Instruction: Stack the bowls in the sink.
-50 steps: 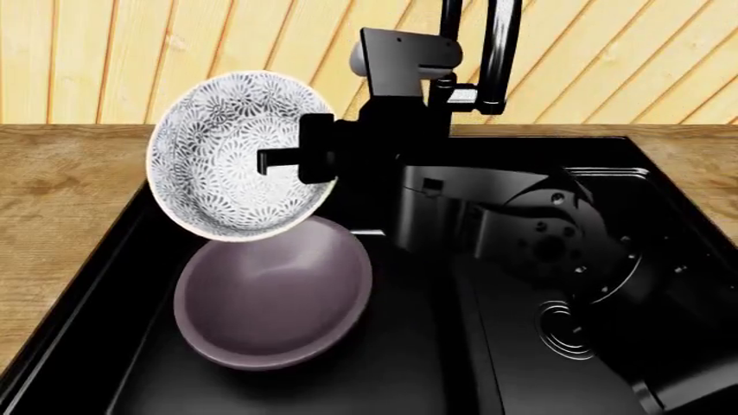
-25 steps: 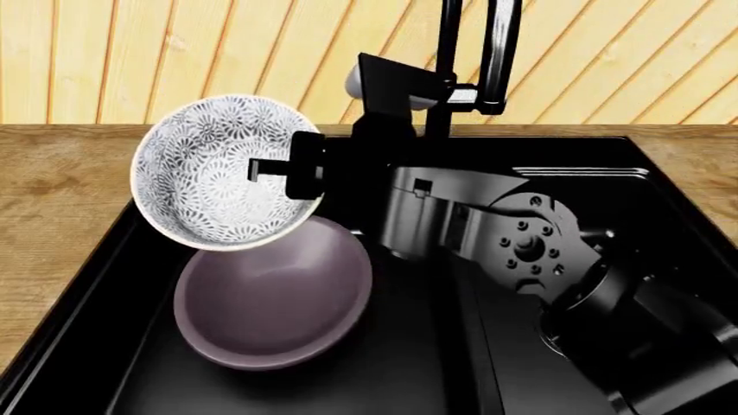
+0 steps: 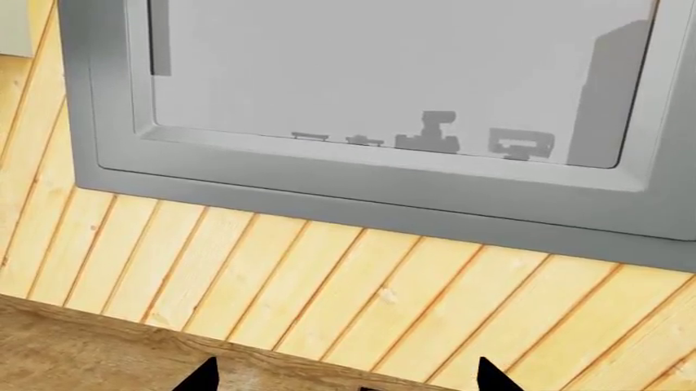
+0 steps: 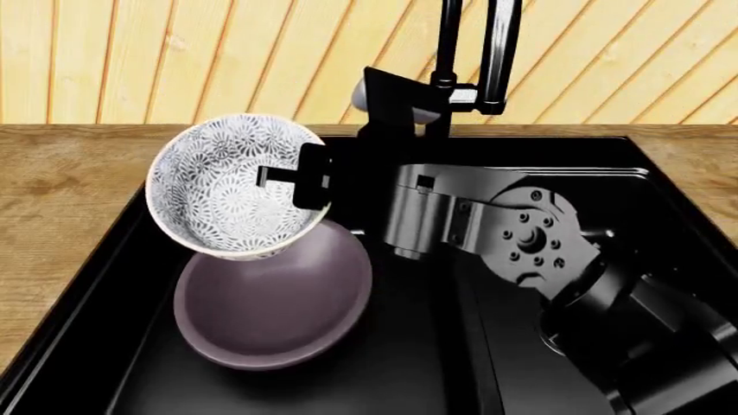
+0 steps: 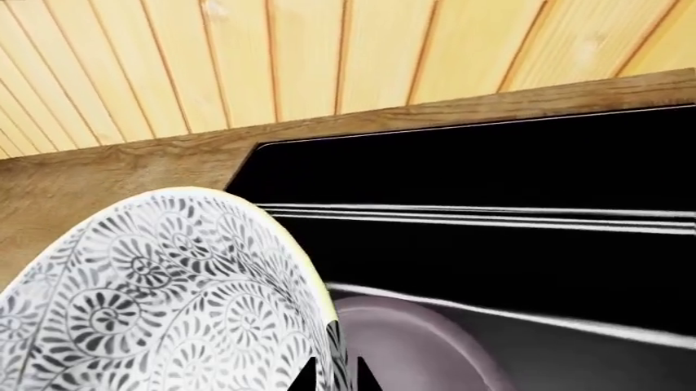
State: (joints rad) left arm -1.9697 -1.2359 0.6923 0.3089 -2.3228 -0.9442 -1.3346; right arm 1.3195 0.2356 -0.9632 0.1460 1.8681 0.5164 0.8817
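The white bowl with grey floral pattern [image 4: 237, 186] hangs tilted above the sink's left basin, its lower edge just over the mauve-purple bowl [image 4: 273, 298] that rests on the basin floor. My right gripper [image 4: 302, 177] is shut on the white bowl's right rim. In the right wrist view the fingertips [image 5: 306, 377] pinch the patterned rim [image 5: 163, 285], with the purple bowl [image 5: 408, 346] just beyond. My left gripper [image 3: 342, 381] is open, facing the wooden wall and holding nothing.
The glossy black sink [image 4: 645, 186] is set in a wooden counter [image 4: 58, 186]. A black faucet [image 4: 485, 52] rises behind my right arm [image 4: 531, 242]. A grey window frame [image 3: 359, 187] fills the left wrist view above the wall boards.
The white bowl has come down and slightly right toward the purple bowl, tilting more upright. My right arm has swung further into view over the right basin.
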